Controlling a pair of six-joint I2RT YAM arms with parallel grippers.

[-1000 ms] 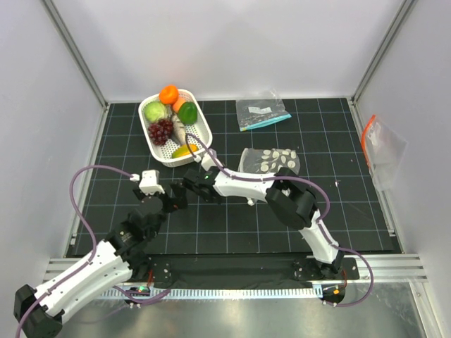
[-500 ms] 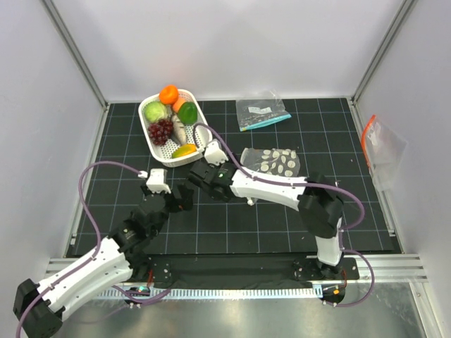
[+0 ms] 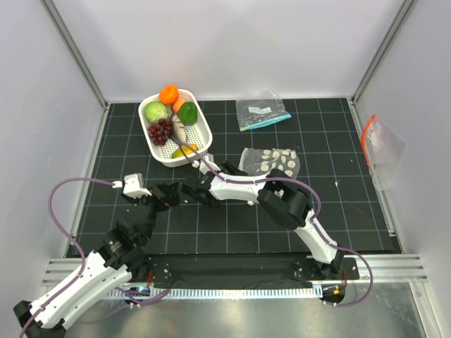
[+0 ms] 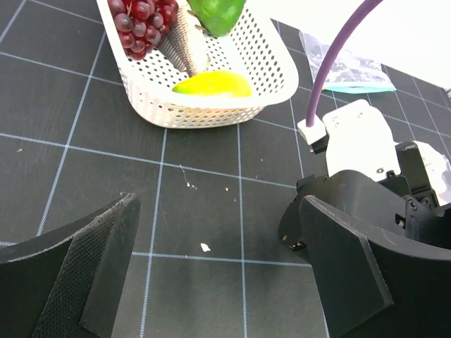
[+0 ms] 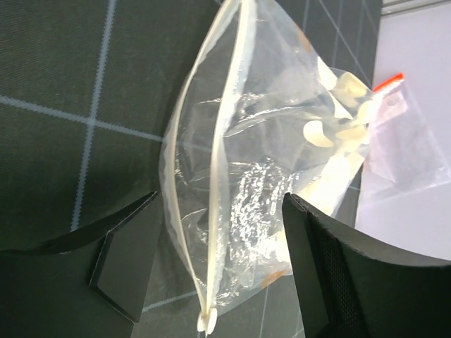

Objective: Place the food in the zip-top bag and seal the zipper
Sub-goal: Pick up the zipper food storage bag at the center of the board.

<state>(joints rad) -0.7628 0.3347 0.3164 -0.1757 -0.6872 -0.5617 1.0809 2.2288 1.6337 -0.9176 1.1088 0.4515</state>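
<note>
The food lies in the white basket [image 3: 201, 137]: an orange [image 3: 168, 94], a pale green piece [image 3: 156, 110], a dark green one [image 3: 187, 113], purple grapes [image 3: 161, 130] and a yellow piece [image 3: 184, 150]. The dotted zip-top bag [image 3: 271, 160] lies flat on the mat to the right of the basket. My right gripper [image 3: 236, 169] stands open at its left end. In the right wrist view the zipper [image 5: 215, 211], slightly parted, runs between the open jaws [image 5: 220, 201] untouched. My left gripper [image 4: 218, 211] is open and holds nothing, over bare mat short of the basket [image 4: 211, 113].
A smaller clear bag with a teal strip [image 3: 262, 113] lies at the back. A clear bag with an orange strip [image 3: 380, 148] leans at the right wall. The right arm's wrist [image 4: 359, 148] sits close beside my left gripper [image 3: 173, 193]. White walls enclose the mat.
My right gripper has gone from shut to open by the bag's mouth. The left arm has risen a little. Bag and basket lie where they were.
</note>
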